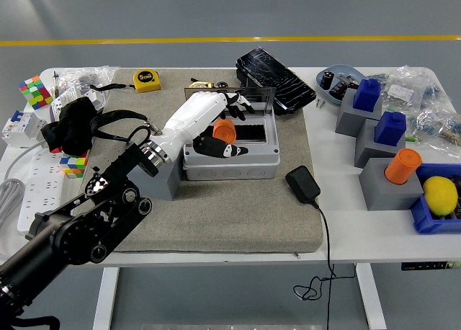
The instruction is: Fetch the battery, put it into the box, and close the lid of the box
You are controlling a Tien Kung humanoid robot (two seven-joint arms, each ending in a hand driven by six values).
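The grey box stands on the grey mat at mid table. Its clear lid stands up at the back edge. An orange battery lies in the box's left part. My left hand, white with black fingertips, reaches over the box's left side. Its fingers are spread near the lid's lower edge and its thumb lies over the box's front rim. The battery shows between them, and I see no grip on it. My right arm is out of view.
A black adapter with its cable lies right of the box. A black foil bag and a yellow tape measure lie behind. Grey blocks and a blue bin with a lemon stand at the right, a black cloth and puzzle cubes at the left.
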